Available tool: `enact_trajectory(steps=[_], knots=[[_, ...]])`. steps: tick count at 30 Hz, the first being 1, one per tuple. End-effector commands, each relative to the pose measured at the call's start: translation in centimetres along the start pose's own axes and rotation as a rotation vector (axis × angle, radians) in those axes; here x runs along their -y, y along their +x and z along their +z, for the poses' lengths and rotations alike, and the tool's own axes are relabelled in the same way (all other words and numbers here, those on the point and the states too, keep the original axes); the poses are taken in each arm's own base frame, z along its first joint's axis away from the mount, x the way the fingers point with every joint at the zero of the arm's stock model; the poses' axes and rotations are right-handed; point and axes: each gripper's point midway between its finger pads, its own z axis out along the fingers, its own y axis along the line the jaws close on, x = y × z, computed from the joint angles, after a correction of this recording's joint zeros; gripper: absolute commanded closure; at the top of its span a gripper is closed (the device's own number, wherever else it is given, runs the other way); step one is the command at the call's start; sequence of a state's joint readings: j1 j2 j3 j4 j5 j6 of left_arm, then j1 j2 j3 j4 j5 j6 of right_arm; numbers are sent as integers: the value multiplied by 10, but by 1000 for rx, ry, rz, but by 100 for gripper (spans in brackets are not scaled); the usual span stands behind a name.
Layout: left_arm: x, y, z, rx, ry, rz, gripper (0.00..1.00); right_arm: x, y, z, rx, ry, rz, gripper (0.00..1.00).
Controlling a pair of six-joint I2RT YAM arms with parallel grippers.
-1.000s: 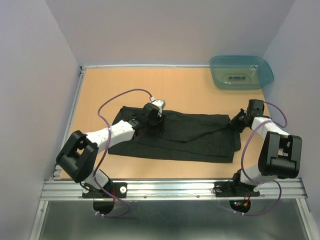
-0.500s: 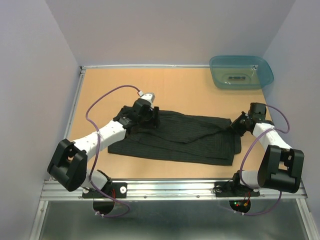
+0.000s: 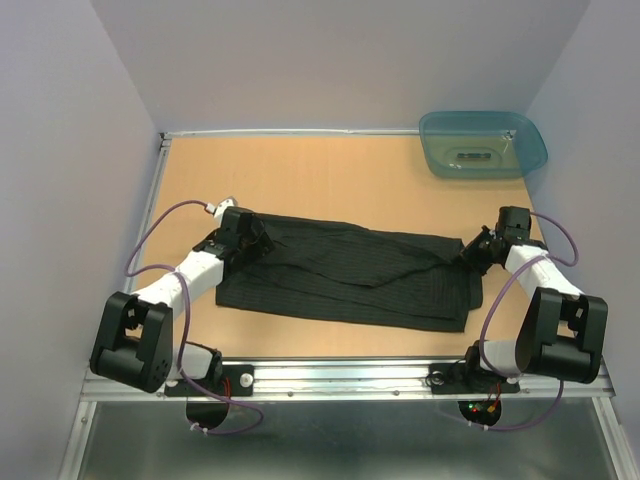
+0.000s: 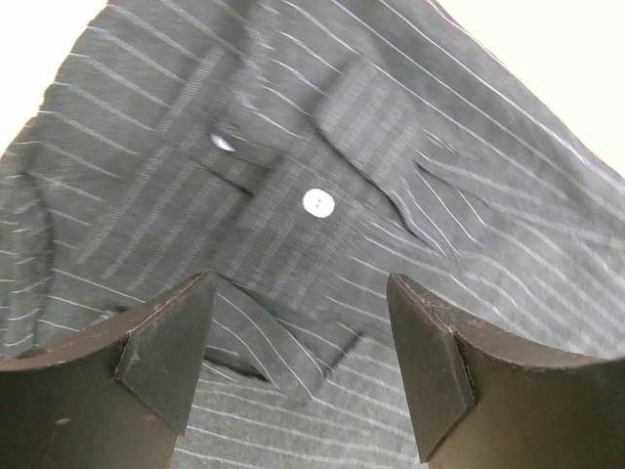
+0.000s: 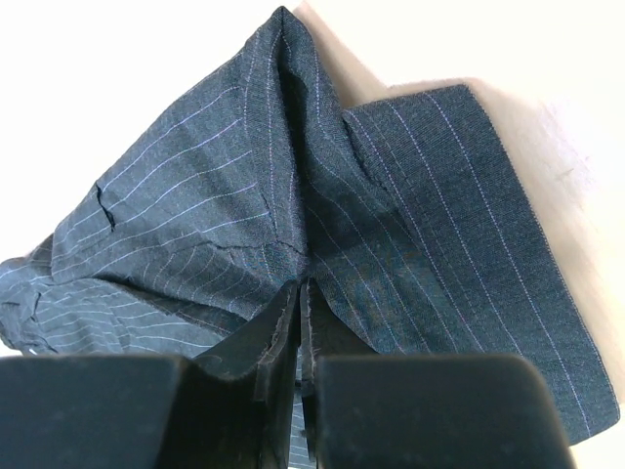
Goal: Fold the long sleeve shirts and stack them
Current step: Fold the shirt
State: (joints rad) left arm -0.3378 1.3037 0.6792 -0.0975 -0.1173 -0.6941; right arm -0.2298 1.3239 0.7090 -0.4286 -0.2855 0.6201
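A black pinstriped long sleeve shirt lies spread lengthwise across the middle of the wooden table. My left gripper hovers over the shirt's far left corner. In the left wrist view the left gripper is open, and only rumpled cloth with a pale button lies below it. My right gripper is at the shirt's right end. In the right wrist view the right gripper is shut on a raised fold of the cloth.
A teal plastic tub stands at the far right corner of the table. A metal rail runs along the near edge, with both arm bases on it. Pale walls enclose the table on three sides.
My left arm has swept left from the shirt's middle to its left end, and its jaws have opened wider. The right arm has shifted slightly outward, still shut on the cloth.
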Motion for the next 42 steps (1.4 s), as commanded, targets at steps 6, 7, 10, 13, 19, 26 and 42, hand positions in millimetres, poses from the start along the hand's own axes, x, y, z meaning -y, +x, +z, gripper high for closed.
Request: enact_trajectory(steps=[6, 7, 10, 13, 19, 26, 42], knots=[[-4, -10, 25, 45, -10, -37, 24, 6, 0, 3, -9, 11, -15, 91], [-3, -12, 28, 48, -6, -38, 25, 6, 1, 3, -11, 10, -17, 91], [-8, -4, 34, 23, -29, -34, 27, 6, 1, 3, -9, 9, -20, 91], [-15, 5, 38, -1, -49, -36, 28, 6, -1, 3, -3, 12, -23, 91], [-19, 15, 38, -34, -50, -41, 38, 7, 0, 5, -6, 12, -21, 91], [-10, 5, 29, -18, -23, -28, 70, 4, -3, 4, 6, 6, -23, 91], [4, -34, 6, 77, -11, 49, 100, 3, -7, 0, 28, 1, -32, 91]])
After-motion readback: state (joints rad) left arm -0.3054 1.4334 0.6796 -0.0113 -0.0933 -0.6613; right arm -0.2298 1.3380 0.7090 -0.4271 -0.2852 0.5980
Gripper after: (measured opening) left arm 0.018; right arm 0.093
